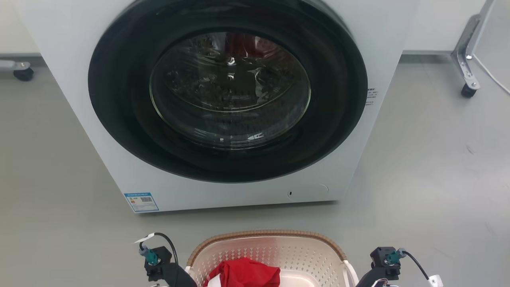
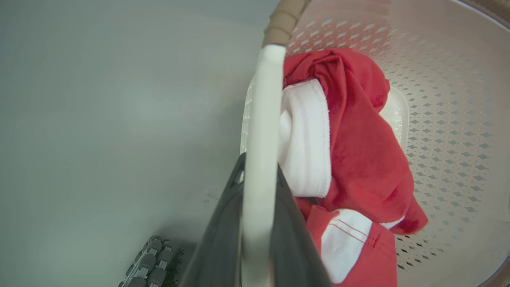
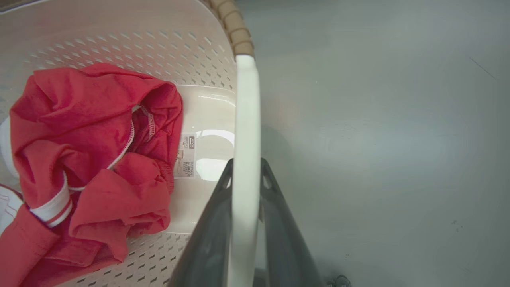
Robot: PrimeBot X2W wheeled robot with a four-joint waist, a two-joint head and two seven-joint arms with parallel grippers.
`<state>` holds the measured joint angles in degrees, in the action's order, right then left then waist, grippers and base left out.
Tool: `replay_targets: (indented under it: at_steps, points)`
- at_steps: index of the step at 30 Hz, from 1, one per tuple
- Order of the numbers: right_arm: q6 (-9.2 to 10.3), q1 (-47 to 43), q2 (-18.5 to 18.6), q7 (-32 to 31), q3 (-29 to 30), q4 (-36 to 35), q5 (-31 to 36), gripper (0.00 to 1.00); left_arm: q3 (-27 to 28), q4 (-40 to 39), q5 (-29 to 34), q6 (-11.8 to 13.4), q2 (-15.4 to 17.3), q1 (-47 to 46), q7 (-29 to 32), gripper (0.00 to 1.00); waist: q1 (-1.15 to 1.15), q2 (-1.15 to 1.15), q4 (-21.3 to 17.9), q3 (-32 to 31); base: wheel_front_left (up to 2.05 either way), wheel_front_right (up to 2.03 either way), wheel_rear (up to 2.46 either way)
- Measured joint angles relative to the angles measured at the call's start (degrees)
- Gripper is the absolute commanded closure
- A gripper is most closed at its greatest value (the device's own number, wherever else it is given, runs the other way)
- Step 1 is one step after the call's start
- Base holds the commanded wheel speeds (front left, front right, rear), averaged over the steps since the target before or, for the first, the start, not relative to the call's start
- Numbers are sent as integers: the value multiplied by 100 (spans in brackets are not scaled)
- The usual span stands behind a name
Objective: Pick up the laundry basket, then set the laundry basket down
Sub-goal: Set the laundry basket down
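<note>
Laundry basket [image 1: 266, 233]: cream-white plastic, rounded corners, diamond-perforated walls, brown woven-look rim trim, white side handles. Located just in front of a white front-loading washing machine [image 1: 239, 191], over grey floor [image 1: 430, 167]; whether it touches the floor cannot be told. Contents: one crumpled red garment [image 2: 358, 139] with white trim, lying against a small printed label [image 3: 186, 155] on the basket bottom. Left gripper [image 2: 259, 164]: dark fingers clamped on the left handle [image 2: 263, 111]. Right gripper [image 3: 246, 163]: likewise clamped on the right handle [image 3: 247, 111].

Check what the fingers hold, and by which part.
The laundry basket, by its white side handles: left gripper shut on the left handle, right gripper on the right handle.
</note>
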<state>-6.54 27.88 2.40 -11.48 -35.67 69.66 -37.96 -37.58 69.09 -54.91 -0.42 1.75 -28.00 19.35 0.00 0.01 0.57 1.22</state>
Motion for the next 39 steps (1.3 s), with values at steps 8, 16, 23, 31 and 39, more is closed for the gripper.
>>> replay_targets:
  at_steps: [8,16,23,31,39]
  points:
    - [7,232,9,260,-5,63,23,100,-45,-127,0,100,3,-189,-249,100,0,0,-6,463,0,0,0]
    - [8,540,64,561,-96,23,186,100,-75,-171,1,144,4,-428,-512,100,1,0,10,1082,0,0,0]
    - [24,806,108,810,-152,-22,270,100,-136,-186,14,166,7,-691,-778,100,1,0,37,1661,0,0,0]
    - [76,1271,190,1138,-123,-79,296,100,-167,-245,165,188,5,-1156,-1150,100,1,1,71,2428,0,0,0]
    - [109,1711,249,1395,-121,-122,375,100,-156,-253,216,187,10,-1624,-1425,100,1,0,95,3115,0,0,0]
